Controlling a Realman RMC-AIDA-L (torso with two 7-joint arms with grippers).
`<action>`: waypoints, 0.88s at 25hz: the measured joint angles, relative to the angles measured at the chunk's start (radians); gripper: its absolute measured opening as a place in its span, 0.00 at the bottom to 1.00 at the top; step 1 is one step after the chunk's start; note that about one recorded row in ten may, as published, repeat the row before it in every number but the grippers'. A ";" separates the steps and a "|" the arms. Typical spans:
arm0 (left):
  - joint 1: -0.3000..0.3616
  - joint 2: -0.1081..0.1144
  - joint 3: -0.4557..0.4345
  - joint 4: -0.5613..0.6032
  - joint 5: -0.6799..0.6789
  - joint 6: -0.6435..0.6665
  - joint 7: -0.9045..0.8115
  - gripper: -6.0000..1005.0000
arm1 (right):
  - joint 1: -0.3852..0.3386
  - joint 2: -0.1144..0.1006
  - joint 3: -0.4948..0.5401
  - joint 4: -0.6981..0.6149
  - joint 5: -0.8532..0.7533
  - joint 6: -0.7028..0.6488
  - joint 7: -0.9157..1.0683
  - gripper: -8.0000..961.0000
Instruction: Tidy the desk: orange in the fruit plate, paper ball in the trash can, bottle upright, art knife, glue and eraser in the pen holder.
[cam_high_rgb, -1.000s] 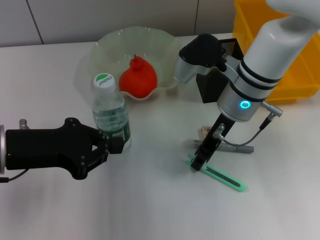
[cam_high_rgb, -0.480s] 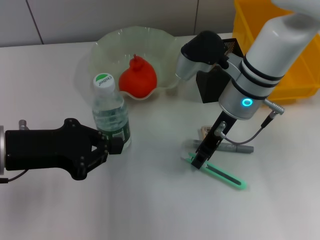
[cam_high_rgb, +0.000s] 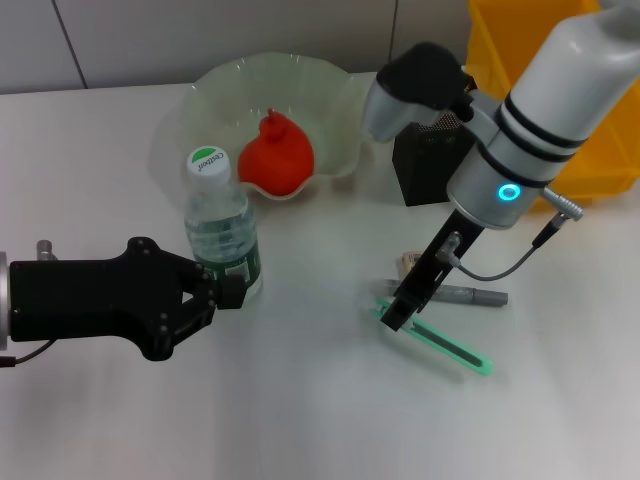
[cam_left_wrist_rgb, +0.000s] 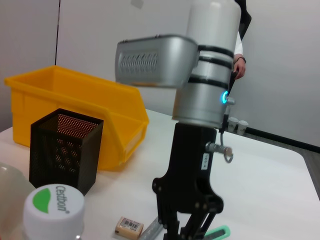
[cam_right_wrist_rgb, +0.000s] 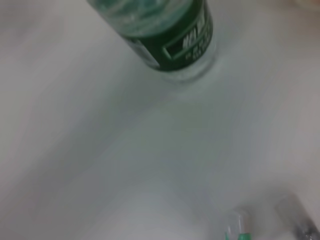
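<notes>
The bottle (cam_high_rgb: 220, 225) stands upright with its white cap (cam_left_wrist_rgb: 52, 207) on. My left gripper (cam_high_rgb: 228, 290) is beside it, fingers in front of the label. My right gripper (cam_high_rgb: 398, 320) is shut on one end of the green art knife (cam_high_rgb: 440, 345), holding it just off the table; the left wrist view shows this right gripper (cam_left_wrist_rgb: 186, 231) too. Beside it lie the grey glue stick (cam_high_rgb: 470, 296) and the eraser (cam_high_rgb: 410, 263). The black mesh pen holder (cam_high_rgb: 435, 165) stands behind. The orange (cam_high_rgb: 275, 155) sits in the fruit plate (cam_high_rgb: 200, 100). The paper ball is out of view.
A yellow bin (cam_high_rgb: 590, 150) stands at the back right, behind the pen holder (cam_left_wrist_rgb: 65, 150). The right wrist view looks down on the bottle's green label (cam_right_wrist_rgb: 170, 35) and bare white tabletop (cam_right_wrist_rgb: 100, 150).
My right gripper has shifted slightly up, and the green art knife has risen with it. The left arm and bottle have not moved.
</notes>
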 joint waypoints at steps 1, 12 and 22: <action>0.000 0.000 0.000 0.000 0.000 0.000 0.000 0.00 | -0.010 0.000 -0.001 -0.022 0.009 -0.011 0.002 0.17; 0.000 0.000 -0.002 0.000 0.000 0.002 0.000 0.00 | -0.159 -0.007 0.011 -0.377 0.046 -0.118 0.039 0.18; 0.000 0.000 -0.002 0.000 0.000 0.001 0.000 0.00 | -0.211 -0.016 0.118 -0.557 0.083 -0.125 0.009 0.18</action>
